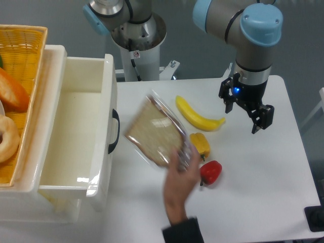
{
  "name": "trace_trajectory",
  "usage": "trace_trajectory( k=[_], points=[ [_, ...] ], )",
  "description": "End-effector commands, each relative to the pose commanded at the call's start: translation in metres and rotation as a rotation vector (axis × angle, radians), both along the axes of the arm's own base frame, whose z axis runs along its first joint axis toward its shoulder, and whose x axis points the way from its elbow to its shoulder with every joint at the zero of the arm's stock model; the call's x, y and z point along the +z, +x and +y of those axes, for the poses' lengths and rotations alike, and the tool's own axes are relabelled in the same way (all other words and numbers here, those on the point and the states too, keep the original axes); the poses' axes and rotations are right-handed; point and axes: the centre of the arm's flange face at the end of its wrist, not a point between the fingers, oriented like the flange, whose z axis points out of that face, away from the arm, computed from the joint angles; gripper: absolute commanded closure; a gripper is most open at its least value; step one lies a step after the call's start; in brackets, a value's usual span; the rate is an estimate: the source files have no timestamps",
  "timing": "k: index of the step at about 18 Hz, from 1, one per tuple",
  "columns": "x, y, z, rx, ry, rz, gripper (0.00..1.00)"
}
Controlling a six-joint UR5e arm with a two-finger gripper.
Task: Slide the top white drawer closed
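View: the fixed camera, looking down on the tabletop [253,202] from above.

Top white drawer [76,126]: it stands pulled out at the left side, its front panel with the black handle [114,130] facing the middle of the tabletop. Its inside looks empty, so I judge nothing blocks the closing.

Task state: the drawer is open; the sliding is not yet done.

Gripper [245,114]: it hangs above the right part of the tabletop, well apart from the drawer, pointing down and a little tilted. The jaws stand apart and hold nothing.

Human hand [181,172]: it comes in from the bottom edge and holds a flat transparent bag with brown content [158,132] above the middle of the tabletop. The bag covers whatever lies under it.

Fruit and vegetables: a banana [197,116] lies near the gripper; a yellow pepper [201,144] is partly hidden by the bag; a red pepper [210,172] is just beside the hand.

Yellow wicker basket [25,45]: it sits at the far left, beside the drawer, with some bread-like items inside; not part of the task.

Next move, as my judgement: the gripper must travel left across the tabletop to the front panel and push it toward the left.

Risk, as my judgement: the hand and the bag are between the gripper and the handle, so the path is not free at this moment.
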Motion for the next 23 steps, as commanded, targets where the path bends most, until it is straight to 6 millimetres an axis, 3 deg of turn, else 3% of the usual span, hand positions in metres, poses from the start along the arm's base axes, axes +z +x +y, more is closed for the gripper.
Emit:
trace_trajectory(
  k=[23],
  points=[
    [-0.0023,-0.0061,-0.0094,0.017,-0.001,-0.005,0.00]
  ],
)
